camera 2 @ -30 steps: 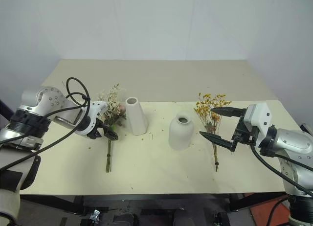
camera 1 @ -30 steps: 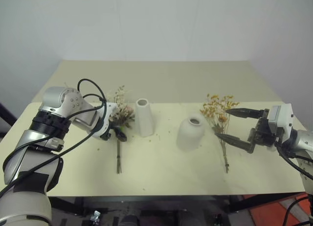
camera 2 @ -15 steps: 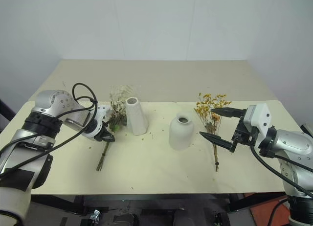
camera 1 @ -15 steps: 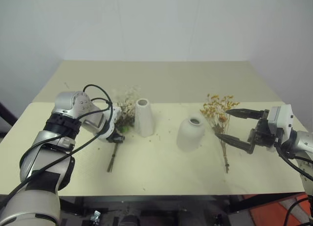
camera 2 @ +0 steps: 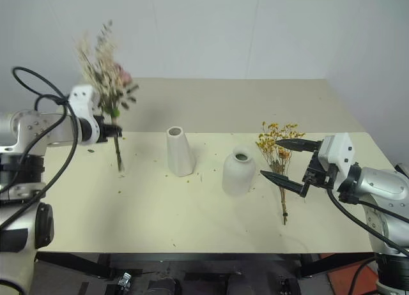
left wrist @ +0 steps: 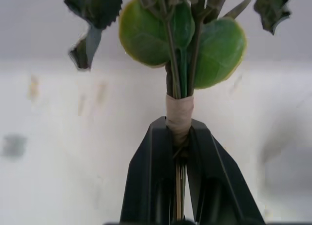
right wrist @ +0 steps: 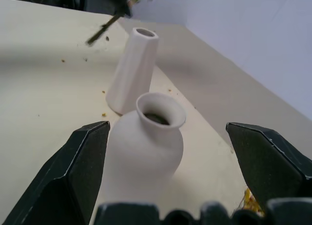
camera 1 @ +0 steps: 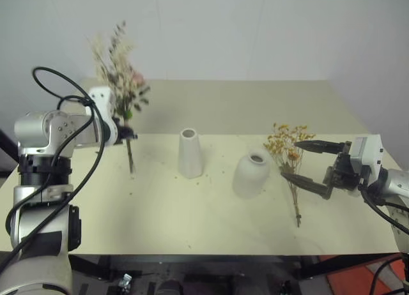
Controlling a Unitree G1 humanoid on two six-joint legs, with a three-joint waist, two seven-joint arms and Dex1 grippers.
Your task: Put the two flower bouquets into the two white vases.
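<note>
Pink rose bouquet with pale dried sprigs, green leaves and tied stems point(camera 1: 118, 65): up off the cream table point(camera 1: 192, 212), held upright, stem ends dangling just above the surface, off to the left of both vases. Left gripper point(camera 1: 121, 134) clenched on it right at the beige wrap around the stems point(left wrist: 179, 119), black fingers point(left wrist: 146, 186) squeezing from both sides. Looks like a solid hold, judging by the wrist view.

Tall slim tapered white ceramic vase point(camera 1: 189, 153) standing upright near the middle of the table, mouth empty. Shorter bell-shaped white vase with a narrow neck point(camera 1: 250, 174) just to its right, also empty, a bit of flower crumbs scattered around both.

Bunch of tiny yellow-orange flowers on thin brown stems point(camera 1: 287, 161) lying flat on the table right of the short vase, not picked up. Right gripper point(camera 1: 305, 165) hovering over it, jaws spread wide, gripping nothing, one finger above the blossoms and one by the stems.

So progress-wise: nothing in a vase yet. One bouquet lifted and probably headed for the tall vase, the other not yet grabbed. Both insertions left to do.
</note>
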